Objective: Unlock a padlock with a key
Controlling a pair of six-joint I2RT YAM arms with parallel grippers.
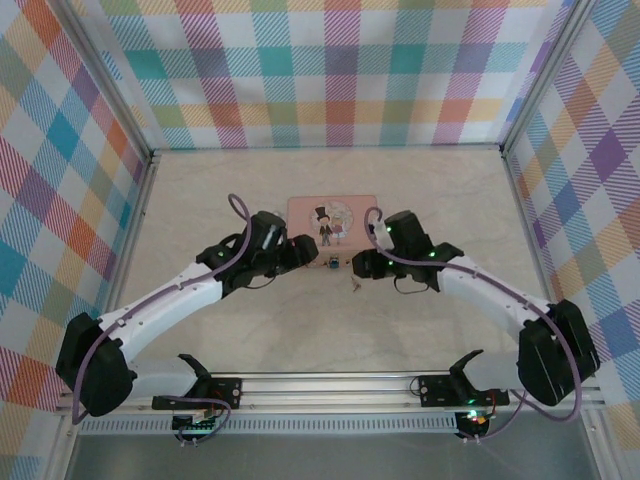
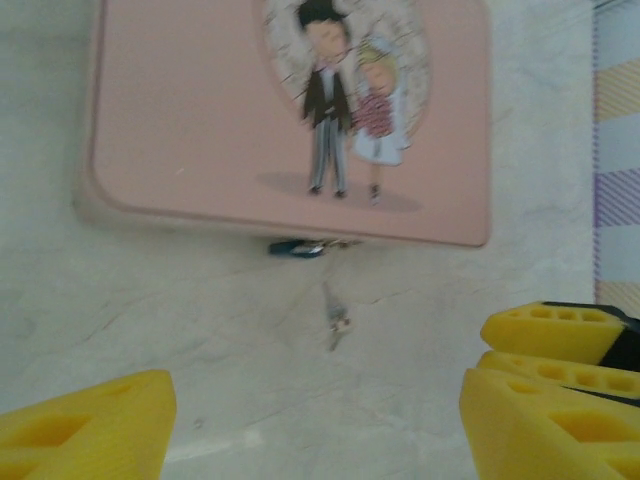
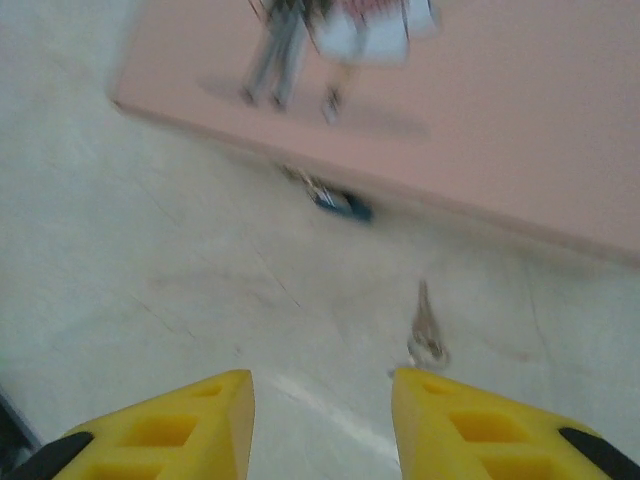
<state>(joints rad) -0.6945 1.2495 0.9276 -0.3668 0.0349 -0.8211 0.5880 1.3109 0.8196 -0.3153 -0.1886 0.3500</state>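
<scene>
The small blue-teal padlock (image 1: 332, 264) (image 2: 296, 247) (image 3: 342, 203) hangs from the clasp on the near side of the pink tin (image 1: 332, 218) (image 2: 200, 120) (image 3: 520, 120). A thin silver-grey key (image 1: 354, 287) (image 2: 335, 322) (image 3: 427, 330) rests flat on the table a little nearer than the padlock. My right gripper (image 1: 358, 266) (image 3: 322, 420) stands open and holds nothing; the key lies just past its right fingertip (image 3: 470, 410). My left gripper (image 1: 303, 252) (image 2: 315, 440) is open wide, well above the table, with the key and padlock ahead of it.
The pale marbled table (image 1: 250, 320) has checked cloth walls on three sides and a metal frame. Both arms reach in towards the tin from either side. The right gripper's yellow fingers (image 2: 555, 330) show at the right of the left wrist view.
</scene>
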